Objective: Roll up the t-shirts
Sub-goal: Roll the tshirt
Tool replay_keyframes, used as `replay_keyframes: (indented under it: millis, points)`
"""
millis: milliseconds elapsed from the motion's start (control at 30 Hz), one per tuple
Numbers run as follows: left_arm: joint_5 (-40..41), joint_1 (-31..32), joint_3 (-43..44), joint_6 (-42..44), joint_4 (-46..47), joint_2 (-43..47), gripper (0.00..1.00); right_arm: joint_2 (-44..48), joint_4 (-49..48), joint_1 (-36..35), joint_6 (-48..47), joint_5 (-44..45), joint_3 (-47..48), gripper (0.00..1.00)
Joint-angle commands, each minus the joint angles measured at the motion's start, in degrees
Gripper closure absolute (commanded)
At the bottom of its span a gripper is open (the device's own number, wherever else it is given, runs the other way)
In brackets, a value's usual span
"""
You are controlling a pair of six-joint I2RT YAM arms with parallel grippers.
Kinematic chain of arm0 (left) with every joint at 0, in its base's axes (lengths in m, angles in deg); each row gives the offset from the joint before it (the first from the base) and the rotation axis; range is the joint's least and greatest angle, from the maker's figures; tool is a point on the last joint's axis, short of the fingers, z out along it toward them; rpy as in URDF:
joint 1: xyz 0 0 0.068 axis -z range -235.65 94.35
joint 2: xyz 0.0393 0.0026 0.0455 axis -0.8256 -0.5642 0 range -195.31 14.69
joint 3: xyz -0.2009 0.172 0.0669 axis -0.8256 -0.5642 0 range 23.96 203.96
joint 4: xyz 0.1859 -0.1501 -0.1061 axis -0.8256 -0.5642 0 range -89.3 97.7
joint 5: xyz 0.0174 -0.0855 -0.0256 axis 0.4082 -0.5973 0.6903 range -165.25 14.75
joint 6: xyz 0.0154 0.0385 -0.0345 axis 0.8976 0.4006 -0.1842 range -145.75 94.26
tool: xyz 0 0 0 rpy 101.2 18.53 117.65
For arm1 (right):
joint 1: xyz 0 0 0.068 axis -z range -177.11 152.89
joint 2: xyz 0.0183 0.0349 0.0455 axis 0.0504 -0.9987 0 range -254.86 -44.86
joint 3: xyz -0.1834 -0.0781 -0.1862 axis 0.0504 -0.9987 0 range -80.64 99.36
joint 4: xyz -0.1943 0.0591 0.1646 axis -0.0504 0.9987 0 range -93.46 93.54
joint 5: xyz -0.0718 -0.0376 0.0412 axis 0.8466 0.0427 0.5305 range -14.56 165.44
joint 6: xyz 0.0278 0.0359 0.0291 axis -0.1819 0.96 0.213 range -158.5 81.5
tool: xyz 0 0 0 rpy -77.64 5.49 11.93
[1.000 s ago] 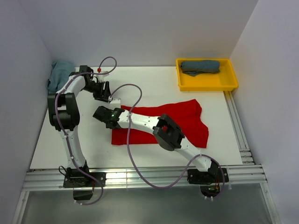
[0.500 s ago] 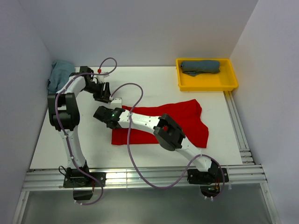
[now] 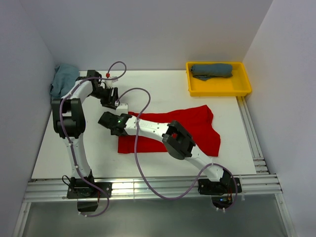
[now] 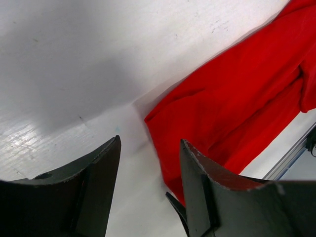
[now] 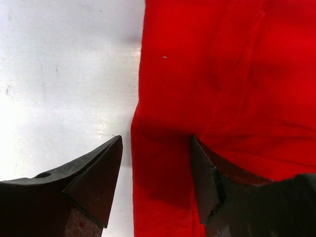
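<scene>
The right arm [image 3: 153, 129] lies across the red t-shirt [image 3: 197, 123], which is spread flat on the table [image 3: 163, 89], and hides a part of it. A pale teal t-shirt [image 3: 63, 79] is heaped at the far left corner. The yellow tray [image 3: 245, 90] holds a bundled blue-grey t-shirt [image 3: 212, 70]. The left gripper [image 4: 149, 143], jaws apart and empty, is over bare table beside the red corner. The right gripper [image 5: 155, 140], also apart and empty, is over the shirt's left edge.

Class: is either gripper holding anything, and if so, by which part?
Nothing is held. The left gripper and the right gripper both stand open at the left end of the red t-shirt, which lies flat.
</scene>
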Motion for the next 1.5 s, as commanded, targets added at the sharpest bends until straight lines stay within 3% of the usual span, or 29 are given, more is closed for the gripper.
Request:
replay_keyframes:
  millis: [0,233,300,400,567,800,967,1067,1233,1333,1467]
  points:
    - [-0.4,0.5,0.4,1.5,-0.6,-0.3,0.44,-1.9,-1.0,-0.2,-0.2,-0.6,2.9,0.37]
    - [-0.2,0.7,0.1,1.6,-0.5,-0.4,0.44,-2.8,-2.2,0.7,0.3,-4.0,0.4,0.48]
    - [-0.1,0.8,-0.1,1.5,-0.3,-0.4,0.44,-1.5,-4.7,0.9,0.4,-5.0,-3.3,0.55]
    - [0.1,0.8,-0.3,1.4,-0.3,-0.1,0.44,2.5,-8.9,1.4,0.7,-6.4,-9.3,0.73]
    - [-0.1,0.8,-0.3,1.5,-0.5,0.8,0.44,10.0,-23.0,3.1,0.3,-10.6,-23.7,0.88]
    - [-2.3,0.6,-4.2,1.2,1.5,4.0,0.40,21.5,-52.3,6.7,5.1,-21.5,-46.6,0.89]
    - [-10.0,-0.5,-6.1,2.4,1.9,6.4,0.37,24.0,-76.1,9.3,12.6,-28.8,-61.1,0.90]
    - [-14.2,-0.5,-7.5,4.2,1.4,6.7,0.37,23.6,-85.1,10.6,15.9,-31.7,-65.0,0.91]
    - [-14.5,-0.5,-11.3,4.4,3.1,7.4,0.36,20.5,-101.7,12.4,23.0,-35.0,-70.8,0.91]
    - [-14.0,-0.5,-13.7,5.7,3.5,7.4,0.37,18.3,-108.2,13.4,27.0,-36.4,-72.3,0.91]
    - [-15.2,-0.5,-15.8,7.0,3.7,6.9,0.37,17.2,-108.8,13.8,28.8,-36.8,-72.4,0.92]
